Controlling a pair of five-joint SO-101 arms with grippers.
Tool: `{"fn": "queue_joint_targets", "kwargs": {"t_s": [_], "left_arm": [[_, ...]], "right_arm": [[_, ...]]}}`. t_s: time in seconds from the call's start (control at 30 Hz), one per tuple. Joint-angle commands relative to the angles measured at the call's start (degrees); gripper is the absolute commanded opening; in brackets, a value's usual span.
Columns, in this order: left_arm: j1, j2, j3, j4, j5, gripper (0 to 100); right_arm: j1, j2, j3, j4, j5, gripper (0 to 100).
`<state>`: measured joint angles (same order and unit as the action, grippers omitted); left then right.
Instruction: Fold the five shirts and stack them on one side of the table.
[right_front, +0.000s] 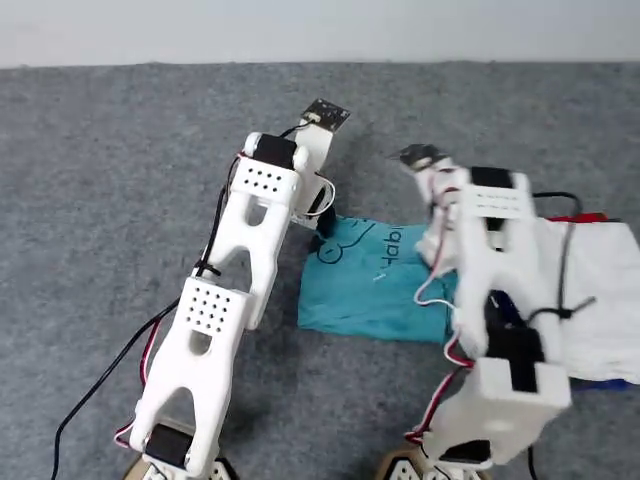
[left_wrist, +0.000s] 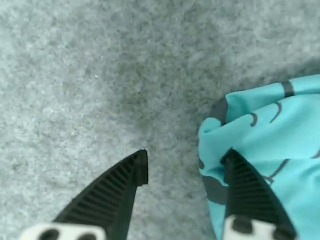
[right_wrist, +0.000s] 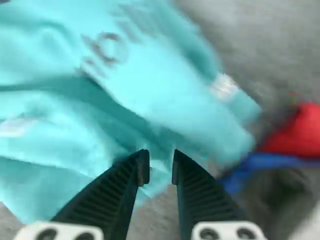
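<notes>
Left gripper (left_wrist: 186, 162), spread wide, straddles the shirt (left_wrist: 270, 125) corner. Right gripper (right_wrist: 161, 162), almost pressed together, is moving over the opposite side.

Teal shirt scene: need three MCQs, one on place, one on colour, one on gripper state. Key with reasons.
1. Where does the white shirt lie relative to the teal shirt?
A. On the left arm's side
B. On the right arm's side
C. Folded on top of it

2. Which colours show at the white shirt's edges?
A. Red and blue
B. Green and yellow
C. Black and orange

3. The left gripper is:
A. shut on the teal shirt
B. shut on nothing
C. open

Key:
1 B: in the high view it lies beside the teal shirt, partly under the right arm.
2 A: red cloth shows at its far edge and blue cloth at its near edge.
3 C: the left wrist view shows a wide gap, with one finger at the shirt's edge and the other over the grey carpet.
</notes>
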<state>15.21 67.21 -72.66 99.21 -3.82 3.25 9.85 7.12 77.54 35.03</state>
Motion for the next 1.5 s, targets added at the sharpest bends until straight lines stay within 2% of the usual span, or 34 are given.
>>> {"fn": "queue_joint_targets", "kwargs": {"t_s": [0.0, 0.37, 0.57, 0.8, 1.47], "left_arm": [[-0.35, -1.49, -0.13, -0.35, 0.44, 25], [-0.35, -1.49, -0.13, -0.35, 0.44, 25], [-0.44, -1.58, -0.48, -0.35, 0.53, 25], [-5.36, -1.49, -6.46, 1.23, 4.48, 25], [-6.86, -1.05, -7.69, 1.32, 4.57, 25]], "right_arm": [[3.74, -6.02, -0.35, -0.40, 1.05, 8.9], [2.68, -18.15, 2.11, 5.67, -1.14, 9.0], [-4.62, -17.80, 8.62, -2.15, -8.79, 9.0], [-13.23, -16.92, 12.92, -8.57, -10.29, 8.9], [-12.18, -16.57, 18.02, -14.02, -9.93, 9.0]]}}
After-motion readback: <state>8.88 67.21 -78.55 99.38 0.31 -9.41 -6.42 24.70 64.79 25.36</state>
